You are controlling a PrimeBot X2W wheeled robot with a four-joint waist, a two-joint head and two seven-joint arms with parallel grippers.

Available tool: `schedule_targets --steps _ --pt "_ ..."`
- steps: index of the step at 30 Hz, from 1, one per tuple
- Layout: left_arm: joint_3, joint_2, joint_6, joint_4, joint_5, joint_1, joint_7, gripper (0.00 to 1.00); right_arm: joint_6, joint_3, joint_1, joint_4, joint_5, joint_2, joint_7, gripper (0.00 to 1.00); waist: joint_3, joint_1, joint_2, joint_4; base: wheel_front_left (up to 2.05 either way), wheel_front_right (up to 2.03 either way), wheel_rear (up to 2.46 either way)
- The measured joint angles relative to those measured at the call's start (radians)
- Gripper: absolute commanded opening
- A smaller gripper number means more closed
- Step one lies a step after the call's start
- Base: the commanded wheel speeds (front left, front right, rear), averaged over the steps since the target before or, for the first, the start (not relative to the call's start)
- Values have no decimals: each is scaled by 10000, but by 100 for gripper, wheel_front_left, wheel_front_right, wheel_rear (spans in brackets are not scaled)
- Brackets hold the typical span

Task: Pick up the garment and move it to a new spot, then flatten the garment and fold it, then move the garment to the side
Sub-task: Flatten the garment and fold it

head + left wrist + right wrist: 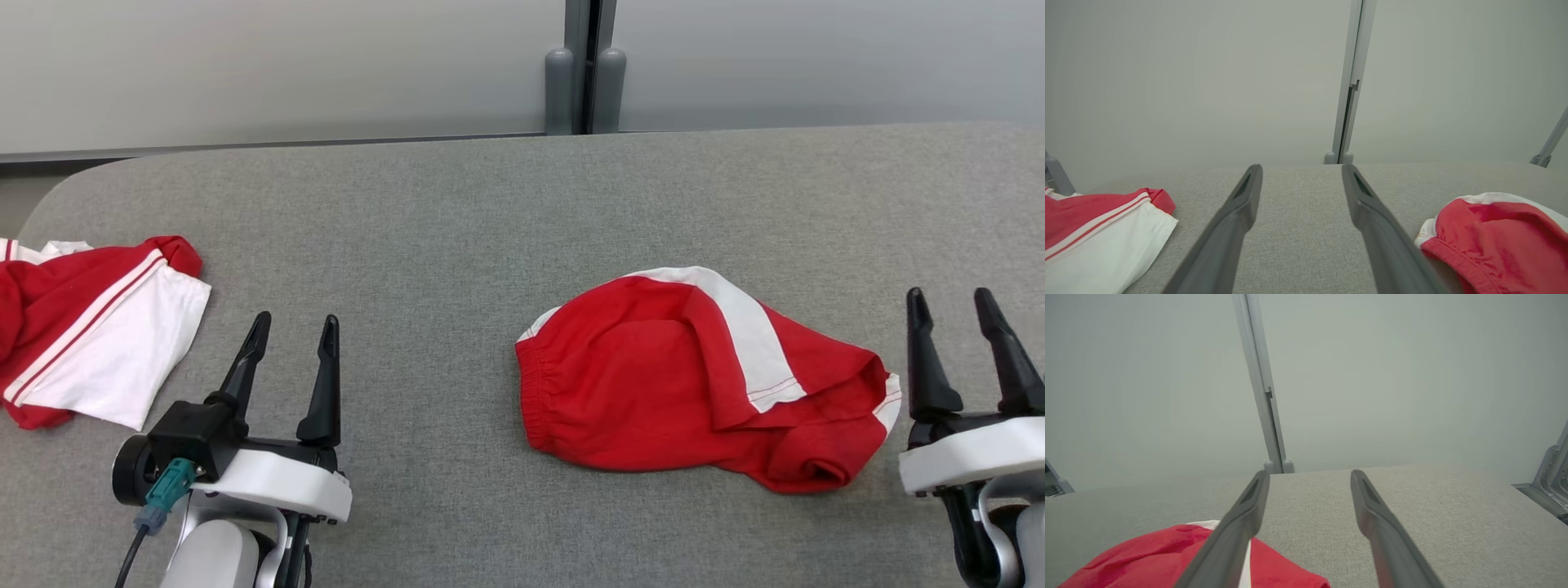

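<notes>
Red, white-striped garment (645,392), grey tabletop (457,229)

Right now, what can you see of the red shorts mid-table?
The red shorts are soft cloth, lying crumpled on the grey fabric table. Gathered elastic waistband at the head view's left, broad white stripe across the top, leg hem bunched at right. Not yet flattened. The right gripper stands open just beside that end, seemingly not touching.

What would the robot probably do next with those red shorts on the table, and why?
Probably reach the right gripper left to the rumpled leg end of the red shorts and close on it. Both grippers stand open and empty, the left gripper farther away, and the shorts lie bunched on the grey table, not flat.
</notes>
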Motion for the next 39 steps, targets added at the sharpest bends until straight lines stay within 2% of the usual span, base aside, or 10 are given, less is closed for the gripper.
schedule_targets --steps 11,29,32,39 --pt "-77 77 40 117 2 273 0 100 0 541 969 -1206 -658 458 892 100 -343 0 0 -180 0 0 0" --pt "-295 138 82 240 -46 239 40 100 0 539 1054 -1321 -593 625 1053 100 -321 0 0 -145 0 0 0" --pt "-640 40 -17 251 4 -5 201 100 0 512 1046 -1312 -589 623 1053 100 -271 0 0 -111 0 0 0" --pt "-2435 -598 -662 1014 81 -1624 1360 100 0 757 732 -1352 -483 604 1066 100 209 0 0 -147 0 0 0"
